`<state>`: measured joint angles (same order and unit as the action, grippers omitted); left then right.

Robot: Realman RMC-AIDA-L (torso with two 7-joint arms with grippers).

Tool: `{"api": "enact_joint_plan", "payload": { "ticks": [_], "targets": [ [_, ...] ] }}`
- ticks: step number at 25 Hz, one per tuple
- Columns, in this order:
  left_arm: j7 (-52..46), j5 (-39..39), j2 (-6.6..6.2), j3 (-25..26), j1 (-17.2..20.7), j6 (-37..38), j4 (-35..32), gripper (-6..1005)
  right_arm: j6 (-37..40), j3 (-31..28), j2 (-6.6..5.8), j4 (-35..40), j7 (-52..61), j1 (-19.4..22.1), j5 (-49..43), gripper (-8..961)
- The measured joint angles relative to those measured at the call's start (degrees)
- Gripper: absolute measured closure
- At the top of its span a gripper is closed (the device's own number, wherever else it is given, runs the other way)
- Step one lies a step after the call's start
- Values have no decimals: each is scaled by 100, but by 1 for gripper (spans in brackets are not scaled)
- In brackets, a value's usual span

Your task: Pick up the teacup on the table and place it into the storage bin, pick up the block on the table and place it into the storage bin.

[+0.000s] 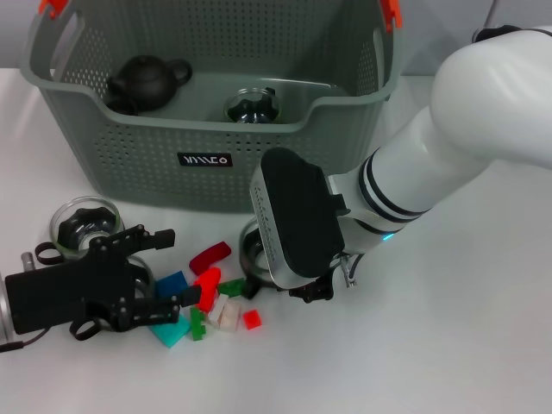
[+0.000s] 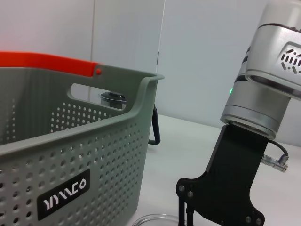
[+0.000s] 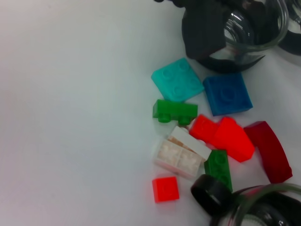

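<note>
The grey-green storage bin (image 1: 129,164) stands at the back, also in the left wrist view (image 2: 94,155). A glass teacup (image 1: 249,248) sits in front of it, half hidden under my right gripper (image 1: 297,289), which hangs right over it. The teacup's rim and black handle show in the right wrist view (image 3: 268,200). Loose blocks lie between the grippers: blue (image 1: 170,283), teal (image 1: 171,330), red (image 1: 207,287), green (image 1: 231,287), white (image 1: 226,312). My left gripper (image 1: 168,269) is open at the front left, its fingers on either side of another glass cup (image 3: 254,23), next to the blue block (image 3: 227,93).
A black teapot (image 1: 142,82) and a glass cup (image 1: 250,105) are inside the bin. Another glass cup (image 1: 84,222) stands behind the left gripper. A dark red curved block (image 1: 210,254) and a small red block (image 1: 252,319) lie by the pile.
</note>
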<state>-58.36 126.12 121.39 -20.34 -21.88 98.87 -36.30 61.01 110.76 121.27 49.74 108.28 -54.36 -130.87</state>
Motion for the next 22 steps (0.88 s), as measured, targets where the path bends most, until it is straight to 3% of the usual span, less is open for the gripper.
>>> {"api": "enact_joint_plan", "payload": {
  "ticks": [4, 9, 17, 22],
  "targets": [
    [0, 0, -2, 58, 0, 1, 0, 95, 62, 0, -10, 30, 45, -7, 0, 660],
    [0, 0, -10, 71, 0, 14, -1, 95, 284, -21, -20, 67, 158, -46, 1, 877],
    [0, 1, -19, 68, 0, 47, -14, 95, 625, -118, -58, 267, 335, -13, 26, 896],
    [-6, 23, -19, 65, 0, 73, -23, 95, 1483, -656, -84, 765, 515, 62, 9, 896]
  ]
}}
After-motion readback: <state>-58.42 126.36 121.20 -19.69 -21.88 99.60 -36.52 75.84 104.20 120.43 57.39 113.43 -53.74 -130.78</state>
